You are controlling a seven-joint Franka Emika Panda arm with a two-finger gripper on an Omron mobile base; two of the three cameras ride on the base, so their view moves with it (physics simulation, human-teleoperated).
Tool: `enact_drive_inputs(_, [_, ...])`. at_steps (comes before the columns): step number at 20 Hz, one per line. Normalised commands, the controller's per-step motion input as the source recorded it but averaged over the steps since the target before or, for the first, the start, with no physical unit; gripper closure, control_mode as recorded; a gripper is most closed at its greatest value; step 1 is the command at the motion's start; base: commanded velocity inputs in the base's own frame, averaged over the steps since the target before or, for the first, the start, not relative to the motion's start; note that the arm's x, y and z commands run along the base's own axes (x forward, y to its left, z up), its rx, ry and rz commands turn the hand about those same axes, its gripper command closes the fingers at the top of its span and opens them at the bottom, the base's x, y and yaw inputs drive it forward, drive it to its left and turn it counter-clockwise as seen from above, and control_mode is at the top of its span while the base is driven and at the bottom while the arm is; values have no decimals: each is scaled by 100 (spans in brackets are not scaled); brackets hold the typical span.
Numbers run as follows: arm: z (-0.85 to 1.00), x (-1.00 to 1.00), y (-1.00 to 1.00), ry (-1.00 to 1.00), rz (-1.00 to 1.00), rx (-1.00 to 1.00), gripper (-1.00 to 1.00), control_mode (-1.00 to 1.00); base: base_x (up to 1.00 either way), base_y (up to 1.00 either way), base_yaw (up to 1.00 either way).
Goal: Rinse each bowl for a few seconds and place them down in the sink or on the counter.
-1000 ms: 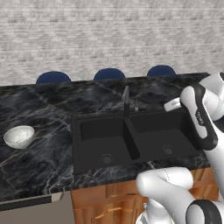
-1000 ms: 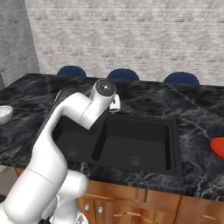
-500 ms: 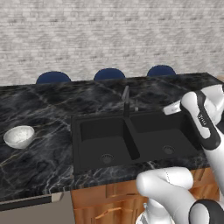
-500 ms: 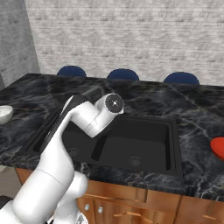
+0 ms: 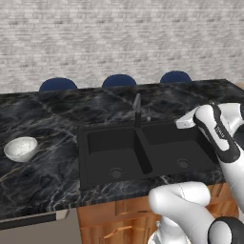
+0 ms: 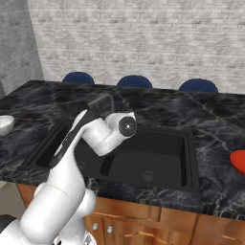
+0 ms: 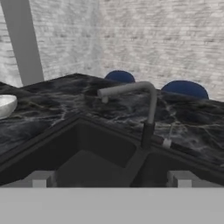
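Note:
A small white bowl with a grey-speckled inside stands on the black marble counter, well left of the sink; it also shows as the bowl and the bowl. The matte black double-basin sink lies in the middle, with its slim dark faucet at the back rim. In the hand view my gripper is open and holds nothing. It hangs low over the sink and faces the faucet. The bowl is far off to the gripper's left.
Three blue chair backs stand behind the counter, before a pale brick wall. A red object lies on the counter at the far right edge. My white arm arches over the left basin in the right base view.
The arm's wrist has sunk a little toward the sink and turned. Bowl and faucet have not moved.

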Motion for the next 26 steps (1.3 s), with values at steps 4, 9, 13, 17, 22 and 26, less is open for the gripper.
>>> enact_drive_inputs(4, [-8,17,0,-14,2,3,-100,-100,0,0,0])
enact_drive_inputs(9, [-10,23,0,-10,1,5,-100,-100,0,0,0])
enact_drive_inputs(13, [-10,32,0,-5,3,6,-100,-100,0,0,0])
enact_drive_inputs(17, [-9,36,0,0,8,5,-100,-100,0,0,0])
enact_drive_inputs(22, [-9,36,0,0,6,7,-100,-100,0,0,0])
enact_drive_inputs(26, [-9,37,0,0,4,6,-100,-100,0,0,0])
